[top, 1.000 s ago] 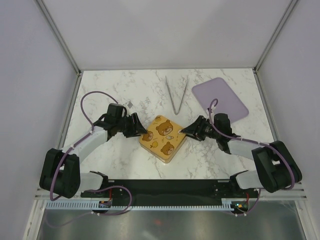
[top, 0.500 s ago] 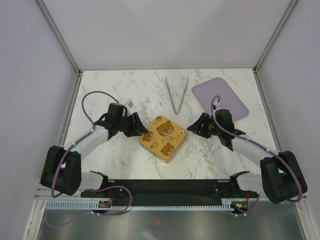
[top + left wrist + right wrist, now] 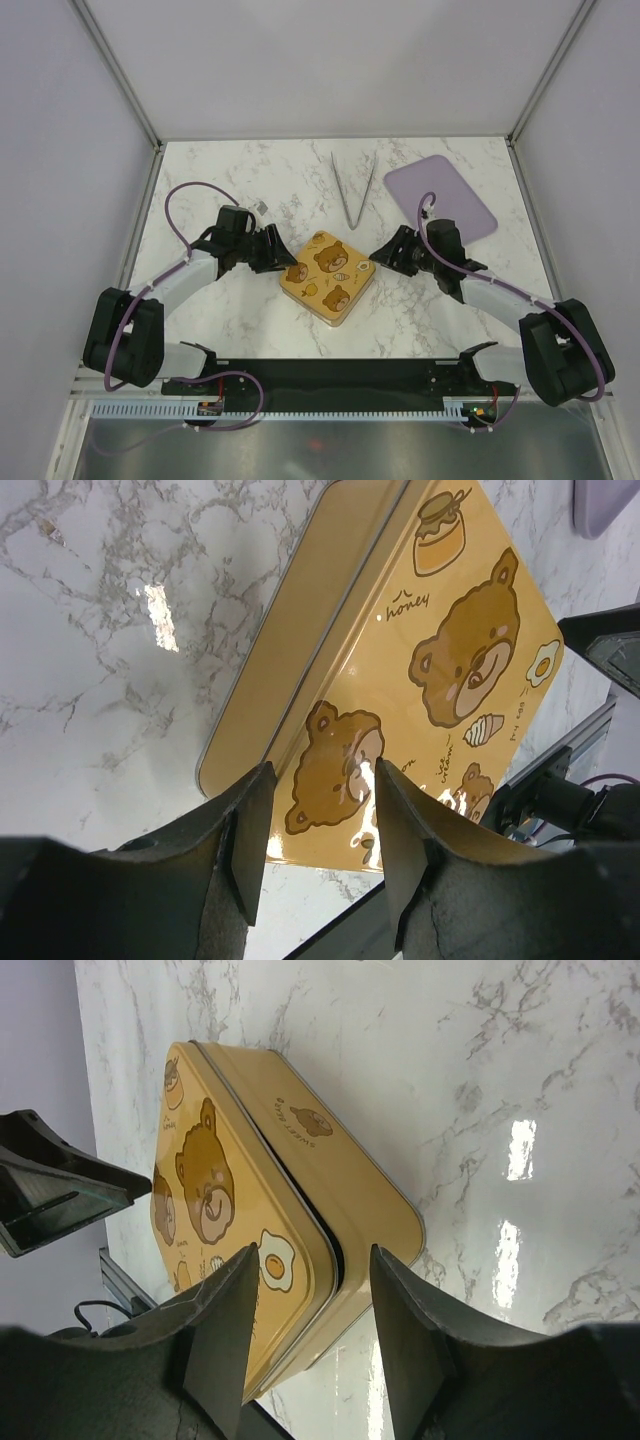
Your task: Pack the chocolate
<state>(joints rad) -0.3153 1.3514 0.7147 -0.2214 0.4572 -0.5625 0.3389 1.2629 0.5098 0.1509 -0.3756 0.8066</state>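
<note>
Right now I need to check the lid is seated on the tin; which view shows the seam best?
Right wrist: the seam runs along two sides of the tin, under the lid. Left wrist shows it along one side; the top view shows just the lid's face.

Overhead, plus wrist close-ups of tin (image 3: pixel 326 277)

right gripper (image 3: pixel 378 255): a second ago I saw its tip sitting on the right corner of the tin (image 3: pixel 326 277). Now it has backed off a little and is just beside that corner.
fingers (image 3: pixel 215 1345): from above they look a bit wider apart than before.
right arm (image 3: pixel 500 293): it has shifted a little to the right.
</note>
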